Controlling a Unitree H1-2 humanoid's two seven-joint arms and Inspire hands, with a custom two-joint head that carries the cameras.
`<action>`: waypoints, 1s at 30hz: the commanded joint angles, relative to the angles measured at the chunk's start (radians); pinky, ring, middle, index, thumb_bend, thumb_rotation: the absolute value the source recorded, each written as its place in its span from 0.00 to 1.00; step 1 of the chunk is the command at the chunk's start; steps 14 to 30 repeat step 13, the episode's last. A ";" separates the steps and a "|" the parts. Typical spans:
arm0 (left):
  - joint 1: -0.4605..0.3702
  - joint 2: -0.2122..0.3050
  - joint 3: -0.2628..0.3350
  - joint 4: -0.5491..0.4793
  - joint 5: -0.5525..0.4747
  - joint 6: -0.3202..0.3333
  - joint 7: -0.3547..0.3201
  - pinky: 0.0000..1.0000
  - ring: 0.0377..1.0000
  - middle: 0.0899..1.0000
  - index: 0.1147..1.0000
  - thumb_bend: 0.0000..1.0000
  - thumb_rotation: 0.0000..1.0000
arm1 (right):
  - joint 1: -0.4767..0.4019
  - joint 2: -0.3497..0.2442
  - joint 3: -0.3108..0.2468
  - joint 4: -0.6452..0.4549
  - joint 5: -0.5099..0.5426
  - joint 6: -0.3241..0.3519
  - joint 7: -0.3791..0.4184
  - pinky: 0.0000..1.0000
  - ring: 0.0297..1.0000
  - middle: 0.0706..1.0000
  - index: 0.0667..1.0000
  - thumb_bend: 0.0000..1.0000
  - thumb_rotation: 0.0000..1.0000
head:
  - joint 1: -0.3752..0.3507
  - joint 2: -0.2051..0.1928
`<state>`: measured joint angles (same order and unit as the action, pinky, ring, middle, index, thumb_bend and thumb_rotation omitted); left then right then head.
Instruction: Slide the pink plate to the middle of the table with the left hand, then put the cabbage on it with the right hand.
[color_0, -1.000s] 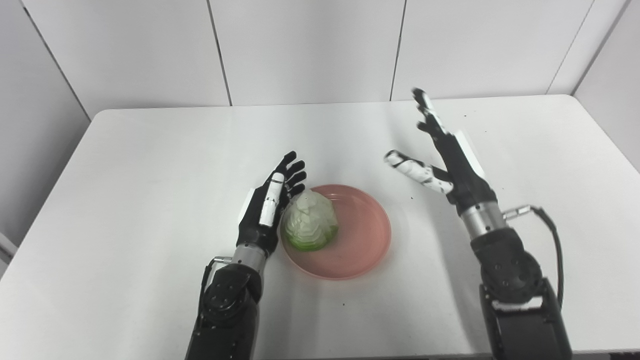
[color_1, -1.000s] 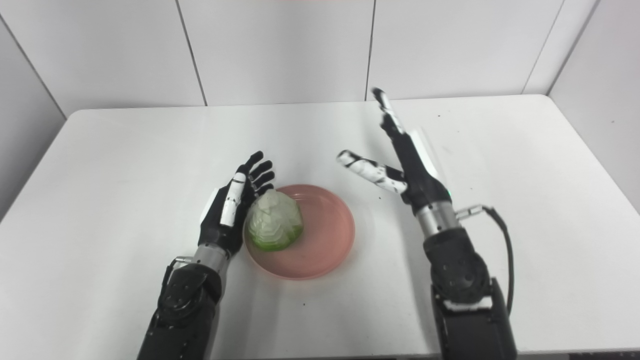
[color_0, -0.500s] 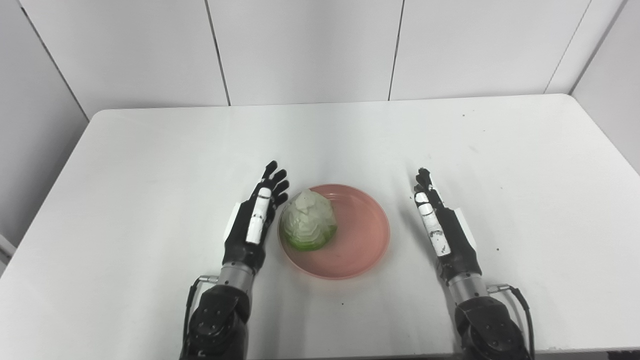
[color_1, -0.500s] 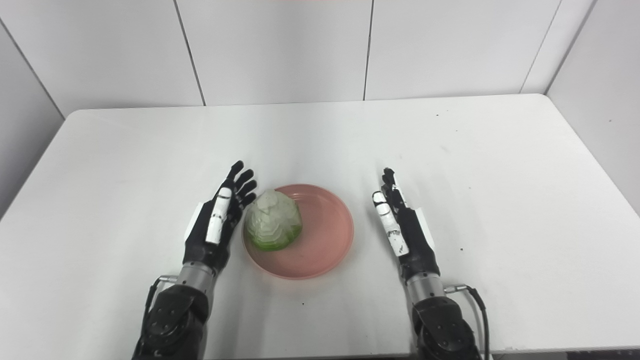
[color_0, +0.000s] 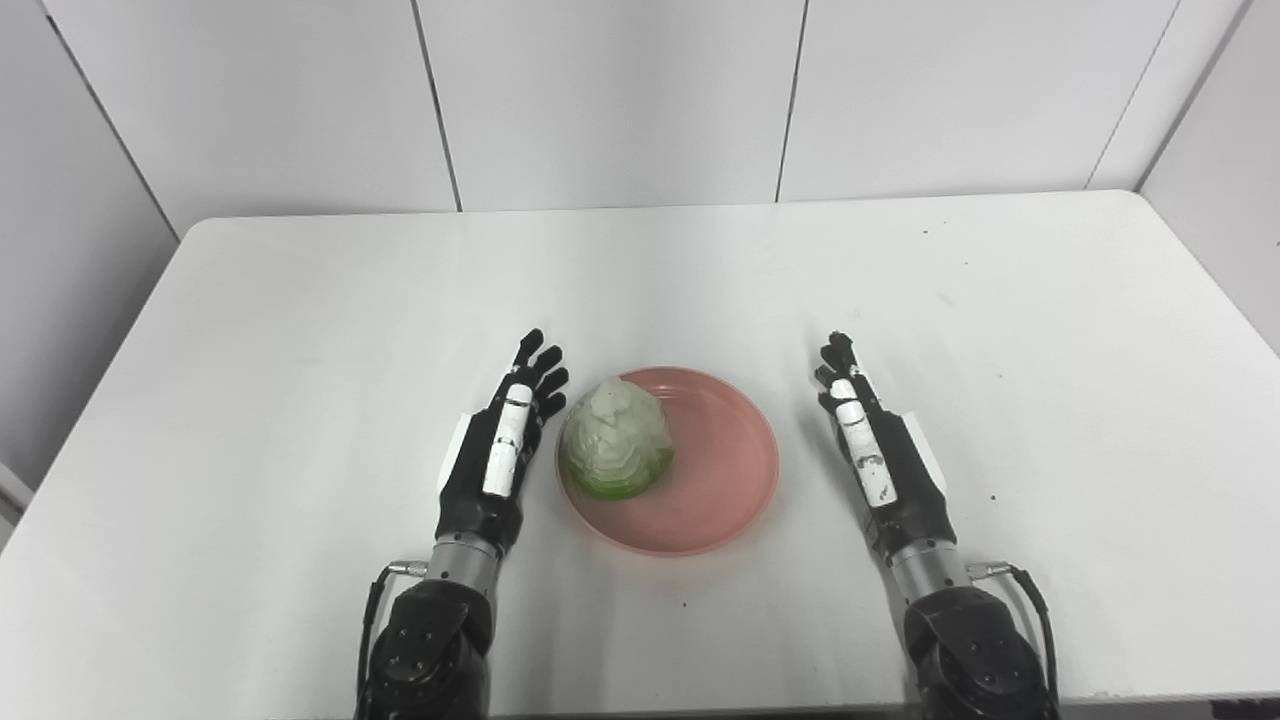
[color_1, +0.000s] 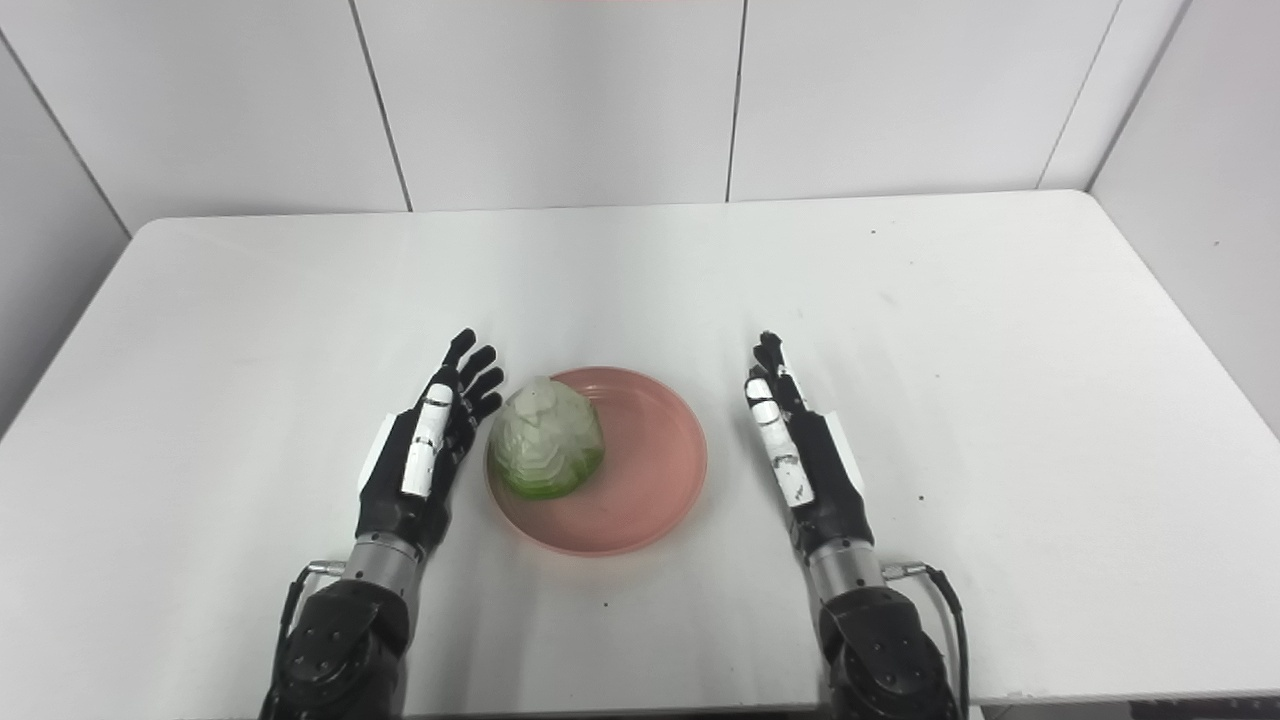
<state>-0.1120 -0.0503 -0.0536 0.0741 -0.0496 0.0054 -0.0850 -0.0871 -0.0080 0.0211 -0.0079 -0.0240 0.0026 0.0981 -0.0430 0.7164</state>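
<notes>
Cabbage (color_0: 614, 440) sits on the pink plate (color_0: 720, 500) mid tabletop (color_0: 300, 330); left robot hand (color_0: 495, 460) and right robot hand (color_0: 880, 460) spread, empty. Just keep clear, don't nudge it.

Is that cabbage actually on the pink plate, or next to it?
On it. The cabbage sits inside the pink plate, towards its left rim, with neither hand touching it.

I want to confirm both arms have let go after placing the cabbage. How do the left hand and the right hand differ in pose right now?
The left hand lies close beside the pink plate, next to the cabbage; the right hand rests apart from the plate's other side, with bare table between. The left hand's fingers fan out; the right hand's look closer together. Both are open, hold nothing, and point away from the robot.
</notes>
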 joint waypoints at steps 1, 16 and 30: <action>0.006 0.010 0.001 0.045 0.002 -0.006 -0.002 0.93 0.93 0.94 0.94 0.46 1.00 | -0.006 -0.006 0.003 0.029 0.008 -0.062 -0.001 0.98 0.97 0.97 0.99 0.40 1.00 | 0.002 0.002; -0.002 0.014 -0.005 0.069 0.008 -0.026 -0.003 0.90 0.91 0.93 0.93 0.44 1.00 | 0.000 -0.016 0.015 0.027 0.000 -0.047 -0.006 0.99 0.98 0.98 1.00 0.42 1.00 | 0.011 0.014; -0.002 0.014 -0.005 0.069 0.008 -0.026 -0.003 0.90 0.91 0.93 0.93 0.44 1.00 | 0.000 -0.016 0.015 0.027 0.000 -0.047 -0.006 0.99 0.98 0.98 1.00 0.42 1.00 | 0.011 0.014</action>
